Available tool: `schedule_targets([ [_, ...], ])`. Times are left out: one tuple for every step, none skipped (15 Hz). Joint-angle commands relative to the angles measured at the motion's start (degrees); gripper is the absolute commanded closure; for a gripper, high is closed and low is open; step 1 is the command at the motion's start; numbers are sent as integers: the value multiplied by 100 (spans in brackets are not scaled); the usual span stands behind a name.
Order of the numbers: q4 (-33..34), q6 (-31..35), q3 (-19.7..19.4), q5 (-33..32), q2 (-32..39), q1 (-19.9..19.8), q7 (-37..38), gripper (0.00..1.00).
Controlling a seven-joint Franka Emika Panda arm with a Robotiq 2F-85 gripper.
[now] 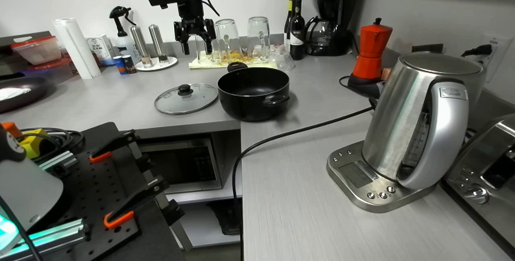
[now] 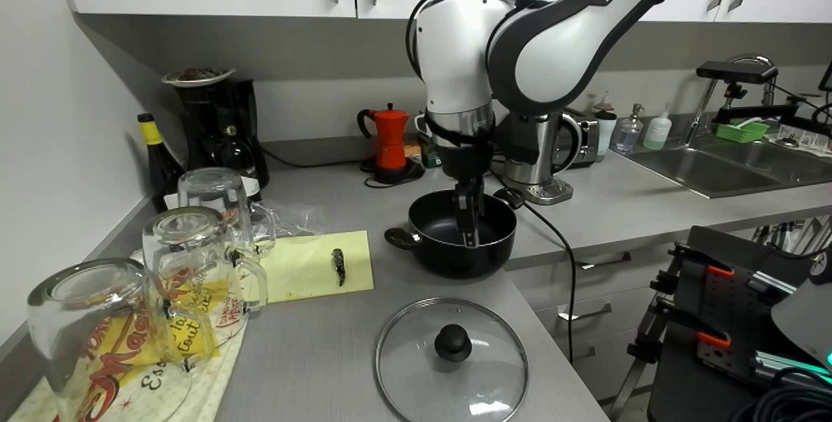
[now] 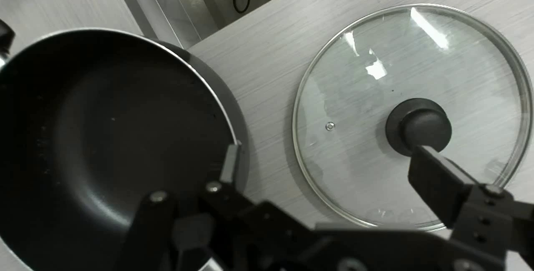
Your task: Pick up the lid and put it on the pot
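Fingers (image 3: 436, 184) apart, empty, higher than black cooking pot (image 1: 250, 105) | clear-glass lid (image 2: 450, 373) flat on bench (image 2: 312, 350), just beside pot, not touching | risk: off-centre descent could knock pot or glance off smooth round knob (image 3: 424, 127), tilting lid

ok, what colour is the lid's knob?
Black. The knob shows best in the wrist view, where it appears largest.
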Motion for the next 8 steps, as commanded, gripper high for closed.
schedule_targets([
  [297, 282, -54, -116, 514, 262, -567, 0],
  [313, 373, -33, -119, 636, 322, -721, 0],
  [349, 406, -12, -97, 739, 379, -862, 0],
  [370, 473, 3, -96, 855, 440, -983, 0],
  [402, 486, 22, -75, 957, 491, -1111, 0],
  [437, 518, 38, -71, 1071, 552, -1210, 0],
  [474, 512, 57, -57, 1174, 602, -1313, 0],
  [507, 494, 71, -56, 1271, 657, -1392, 0],
])
